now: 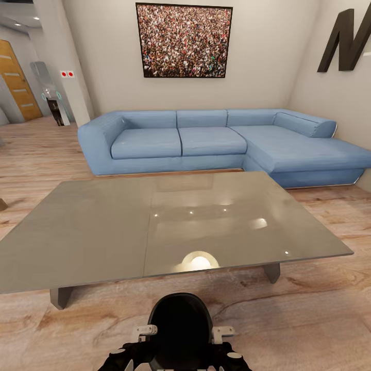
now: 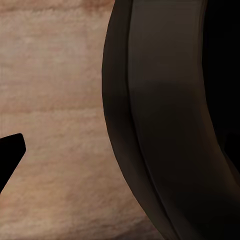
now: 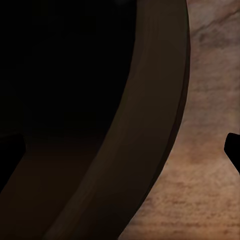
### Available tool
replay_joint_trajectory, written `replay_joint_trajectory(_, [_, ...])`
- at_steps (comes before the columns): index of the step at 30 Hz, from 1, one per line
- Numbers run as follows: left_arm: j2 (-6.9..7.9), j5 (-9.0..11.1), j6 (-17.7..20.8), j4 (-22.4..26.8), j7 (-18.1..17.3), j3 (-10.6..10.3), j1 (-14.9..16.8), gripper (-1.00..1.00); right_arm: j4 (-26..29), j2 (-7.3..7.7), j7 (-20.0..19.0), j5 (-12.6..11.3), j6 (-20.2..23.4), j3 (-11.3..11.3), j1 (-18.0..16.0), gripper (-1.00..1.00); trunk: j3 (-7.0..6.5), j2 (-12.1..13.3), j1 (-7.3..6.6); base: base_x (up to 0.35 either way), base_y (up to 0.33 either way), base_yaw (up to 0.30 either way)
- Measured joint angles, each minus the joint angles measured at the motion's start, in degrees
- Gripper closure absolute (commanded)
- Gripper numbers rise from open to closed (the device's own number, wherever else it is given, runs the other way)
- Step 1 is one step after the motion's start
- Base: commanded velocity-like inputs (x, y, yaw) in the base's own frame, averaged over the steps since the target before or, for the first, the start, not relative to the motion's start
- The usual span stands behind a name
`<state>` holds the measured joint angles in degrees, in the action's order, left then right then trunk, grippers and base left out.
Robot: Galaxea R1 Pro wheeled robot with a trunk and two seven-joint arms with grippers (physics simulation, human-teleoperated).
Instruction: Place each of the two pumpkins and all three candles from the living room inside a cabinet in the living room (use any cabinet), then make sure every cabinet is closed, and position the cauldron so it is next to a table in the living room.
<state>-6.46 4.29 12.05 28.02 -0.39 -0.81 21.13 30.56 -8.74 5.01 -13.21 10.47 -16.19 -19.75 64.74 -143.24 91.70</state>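
The black cauldron (image 1: 180,322) sits low in front of me, between my two arms and just short of the grey table's (image 1: 93,232) near edge. Its dark rim curves through the left wrist view (image 2: 160,130) and the right wrist view (image 3: 135,150). My left gripper (image 2: 120,150) straddles that rim. One black finger (image 2: 10,155) stands clear of the outer wall, with floor showing between them. My right gripper (image 3: 125,150) straddles the rim the same way, one finger (image 3: 234,150) outside. Both inner fingers are lost in the dark inside. Pumpkins, candles and the cabinet are out of view.
A blue corner sofa (image 1: 206,141) stands behind the table, against the wall under a framed picture (image 1: 184,41). Wooden floor runs left of the table toward a doorway with an orange door (image 1: 18,82). The sofa's long end (image 1: 319,159) closes in the right side.
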Motion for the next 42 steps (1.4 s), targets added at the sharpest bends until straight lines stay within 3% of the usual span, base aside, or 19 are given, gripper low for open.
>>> replay_joint_trajectory(6, [0.03,-0.5,0.0,-2.8,0.1,0.1,0.0,-1.00,0.0,-0.02,0.0,0.0,0.0,0.0,0.0,-1.00,-0.75,1.2,-0.67,0.000,0.000,0.000])
replay_joint_trajectory(42, [0.03,-0.5,0.0,-2.8,0.1,0.0,0.0,-1.00,0.0,0.03,0.0,0.0,0.0,0.0,0.0,-1.00,-7.21,15.6,-8.58,0.000,0.000,0.000])
